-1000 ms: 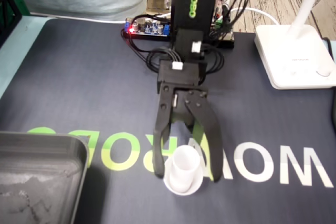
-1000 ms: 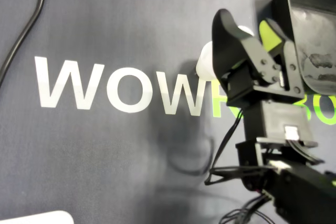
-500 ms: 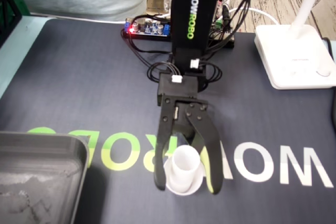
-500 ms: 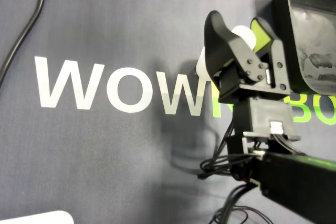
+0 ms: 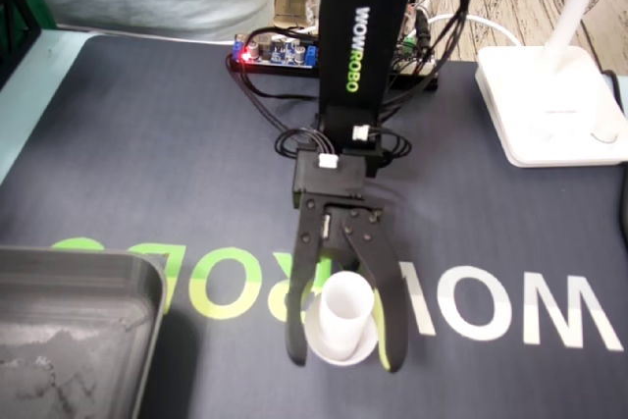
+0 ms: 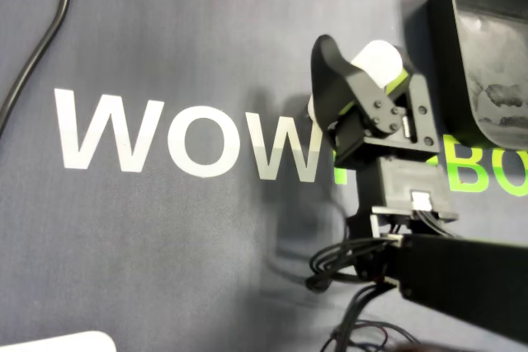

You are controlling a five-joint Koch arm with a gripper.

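Pushed further down the frame since a second ago, with the gripper (image 5: 343,360) open just as wide around the white cup (image 5: 343,309); stands spread in the fixed view, one jaw on each side of the cup at lower centre, close but not clearly pinching; rests upright on the dark surface (image 5: 147,164), right of the grey tray (image 5: 88,267) at lower left. From overhead, flanks the cup (image 6: 378,58) at upper right, jaws parted; lies just left of the tray (image 6: 462,6).
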